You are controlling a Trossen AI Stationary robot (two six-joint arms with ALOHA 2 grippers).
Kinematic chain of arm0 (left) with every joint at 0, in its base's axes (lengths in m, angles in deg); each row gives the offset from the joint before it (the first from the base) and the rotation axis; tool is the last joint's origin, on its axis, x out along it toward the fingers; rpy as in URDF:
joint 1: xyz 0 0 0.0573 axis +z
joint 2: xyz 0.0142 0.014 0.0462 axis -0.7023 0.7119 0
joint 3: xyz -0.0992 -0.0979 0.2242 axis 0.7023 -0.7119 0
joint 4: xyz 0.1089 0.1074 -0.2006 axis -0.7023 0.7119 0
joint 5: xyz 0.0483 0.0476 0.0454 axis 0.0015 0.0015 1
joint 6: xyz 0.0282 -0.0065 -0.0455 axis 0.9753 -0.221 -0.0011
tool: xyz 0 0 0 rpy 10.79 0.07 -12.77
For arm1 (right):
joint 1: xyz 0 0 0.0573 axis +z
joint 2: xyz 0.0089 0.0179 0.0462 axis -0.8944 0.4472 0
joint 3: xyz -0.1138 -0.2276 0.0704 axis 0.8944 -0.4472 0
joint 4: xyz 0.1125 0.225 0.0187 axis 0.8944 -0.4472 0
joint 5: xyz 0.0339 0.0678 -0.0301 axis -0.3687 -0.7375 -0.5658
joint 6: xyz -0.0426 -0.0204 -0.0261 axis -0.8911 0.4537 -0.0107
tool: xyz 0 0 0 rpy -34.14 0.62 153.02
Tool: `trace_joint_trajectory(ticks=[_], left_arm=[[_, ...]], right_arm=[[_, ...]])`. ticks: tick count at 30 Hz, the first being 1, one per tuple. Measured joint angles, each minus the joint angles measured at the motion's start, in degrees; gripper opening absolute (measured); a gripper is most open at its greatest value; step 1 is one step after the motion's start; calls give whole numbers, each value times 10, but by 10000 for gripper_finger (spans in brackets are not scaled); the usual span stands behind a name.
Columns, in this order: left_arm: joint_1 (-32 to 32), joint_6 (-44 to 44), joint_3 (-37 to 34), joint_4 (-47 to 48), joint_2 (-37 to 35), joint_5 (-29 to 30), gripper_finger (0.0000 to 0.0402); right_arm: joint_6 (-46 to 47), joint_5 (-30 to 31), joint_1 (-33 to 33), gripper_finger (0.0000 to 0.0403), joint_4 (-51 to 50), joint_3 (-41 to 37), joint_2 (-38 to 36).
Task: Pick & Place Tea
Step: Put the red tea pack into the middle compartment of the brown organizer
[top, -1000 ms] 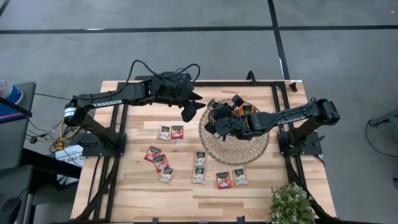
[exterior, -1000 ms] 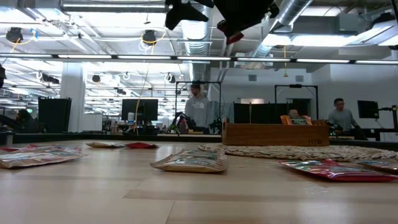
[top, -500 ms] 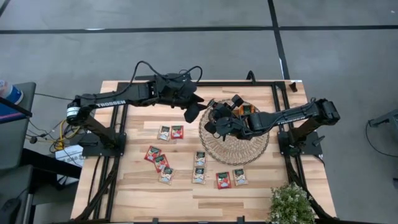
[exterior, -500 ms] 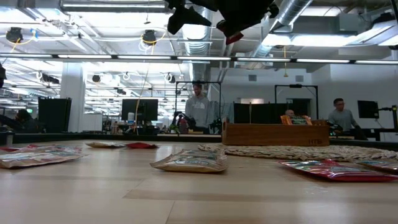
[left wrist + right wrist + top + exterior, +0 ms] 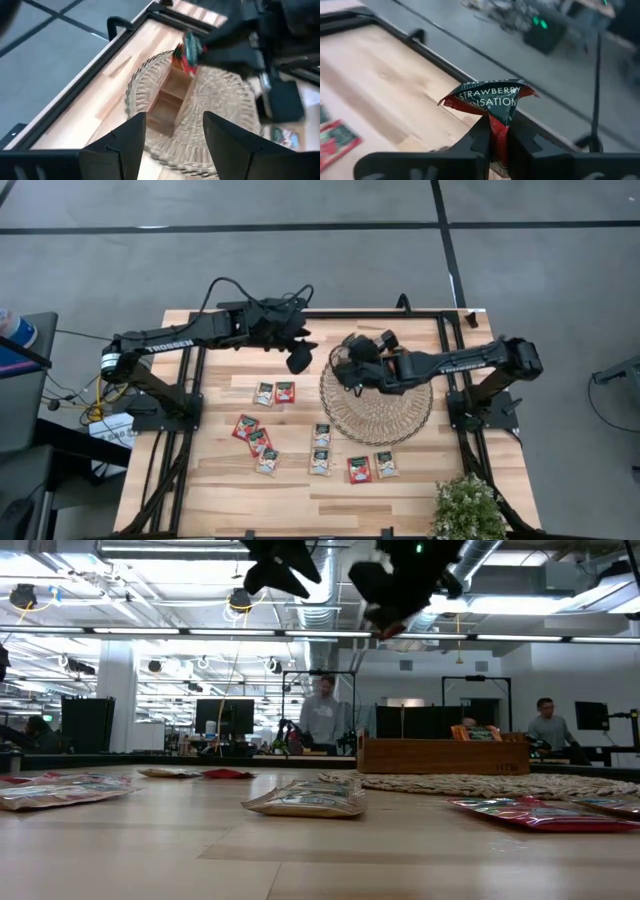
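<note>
The right gripper [image 5: 492,142] pinches a red tea sachet [image 5: 492,100] between closed fingers above the wicker mat [image 5: 375,412]. The left gripper [image 5: 172,137], fingers parted and empty, hangs nearby over the worktop [image 5: 210,490].

The right gripper [image 5: 345,372] with its red sachet [image 5: 492,100] now sits further toward the frame's top, seemingly over the mat's [image 5: 376,420] upper-left edge; the left gripper [image 5: 297,360] pulls slightly left.
</note>
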Motion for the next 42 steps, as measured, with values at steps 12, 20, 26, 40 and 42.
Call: trace_joint_trajectory(ticks=[12, 20, 26, 40, 42], left_arm=[[-4, 17, -39, 64, -14, 42, 191], [1, 8, -187, -94, -158, 14, 191], [3, -42, -333, -174, -314, 14, 191], [3, -92, -500, -232, -506, 16, 191], [3, -92, -505, -228, -511, 20, 191]], right_arm=[[211, -18, -35, 23, -73, 0, 53], [283, -19, -36, 23, -136, 0, 50], [328, -19, -36, 22, -195, 0, 45], [364, -27, -40, 25, -9, -60, 45], [336, -31, -43, 29, 46, -78, 47]])
